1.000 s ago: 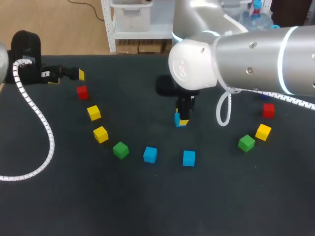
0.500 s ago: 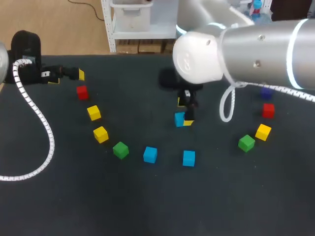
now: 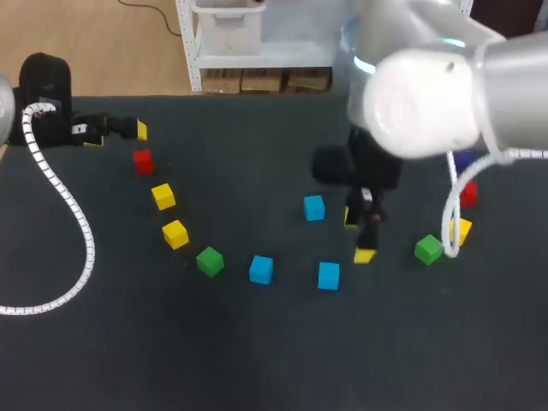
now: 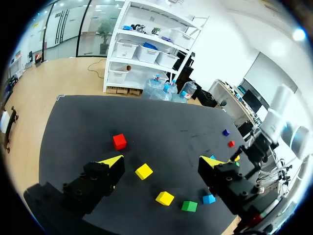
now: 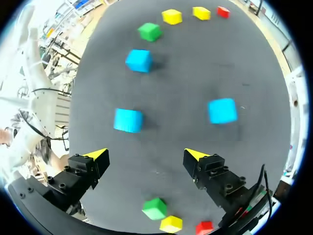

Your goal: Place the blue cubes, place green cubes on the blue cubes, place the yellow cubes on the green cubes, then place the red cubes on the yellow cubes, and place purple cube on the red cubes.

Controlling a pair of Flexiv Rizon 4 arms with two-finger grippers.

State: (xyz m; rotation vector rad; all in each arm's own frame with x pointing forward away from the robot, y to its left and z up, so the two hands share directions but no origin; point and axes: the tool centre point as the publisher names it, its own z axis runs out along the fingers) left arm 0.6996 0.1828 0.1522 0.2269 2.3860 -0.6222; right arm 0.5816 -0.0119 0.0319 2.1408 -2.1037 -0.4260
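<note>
Our right gripper (image 3: 358, 235) hangs just to the right of the lone blue cube (image 3: 314, 207), on the side nearer our base; its fingers are spread apart and hold nothing, and they do not touch that cube; in the right wrist view only bare bench (image 3: 257, 360) shows between the yellow tips.

The lone blue cube sits flat on the bench with nothing on it. Nearer our base than it lie the left blue cube (image 3: 261, 269) and the right blue cube (image 3: 329, 275), apart from each other and from it.

Left of the lone blue cube an arc of single cubes runs away from us: the left green cube (image 3: 209, 261), the near yellow cube (image 3: 175, 233), the far yellow cube (image 3: 163, 196) and the left red cube (image 3: 143, 160). Well to its right, past our right arm, stand the right green cube (image 3: 428, 249), the right yellow cube (image 3: 462, 231), the right red cube (image 3: 467, 194) and the purple cube (image 3: 463, 160), the last partly hidden by the arm; no cube is stacked on another.

Our left gripper (image 4: 162, 161) hovers far to the left of the lone blue cube, beyond the left red cube; its fingers stand wide apart and are empty.
</note>
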